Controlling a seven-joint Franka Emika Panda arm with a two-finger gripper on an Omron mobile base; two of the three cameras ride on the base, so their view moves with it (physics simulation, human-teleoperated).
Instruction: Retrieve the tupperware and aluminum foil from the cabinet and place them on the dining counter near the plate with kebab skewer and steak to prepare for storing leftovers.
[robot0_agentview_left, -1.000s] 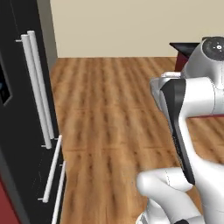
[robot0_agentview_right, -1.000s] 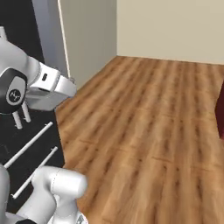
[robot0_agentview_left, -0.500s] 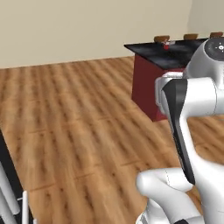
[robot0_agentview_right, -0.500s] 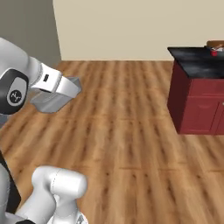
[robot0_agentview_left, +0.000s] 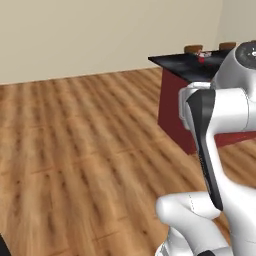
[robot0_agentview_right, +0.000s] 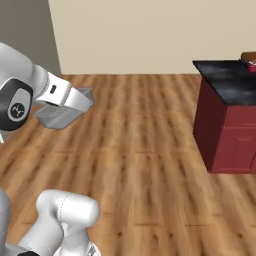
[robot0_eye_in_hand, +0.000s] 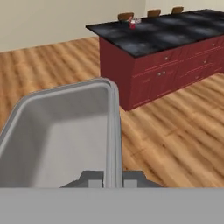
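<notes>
Wooden plank floor (robot0_agentview_right: 145, 165): warm brown boards, open and unobstructed between the robot and its goal, which suits carrying a load across it. Long bench with glossy black marble-look top and dark red cabinet base (robot0_eye_in_hand: 162, 39): stands well apart from the arm, its near corner turned toward the hand view; wooden stool backs (robot0_eye_in_hand: 125, 16) line its far edge, and something small, red and white, sits near the far end of the top, too small to identify. The same bench corner appears at the right edge of the right base view (robot0_agentview_right: 225, 80) and behind the arm in the left base view (robot0_agentview_left: 185, 62). Small pale grey rectangular plastic tub with tapered walls and flared rim (robot0_agentview_right: 62, 111): carried in the air above the floor, clear of any support, opening facing upward and level, judged so that it travels steadily. Pincer (robot0_eye_in_hand: 113, 178): closed tight on one side wall of the tub, one finger inside and one outside the rim, a thin-wall pinch that leaves the tub hanging out ahead of the hand. Judged stage: tub in transit toward the bench, set-down not yet made.
</notes>
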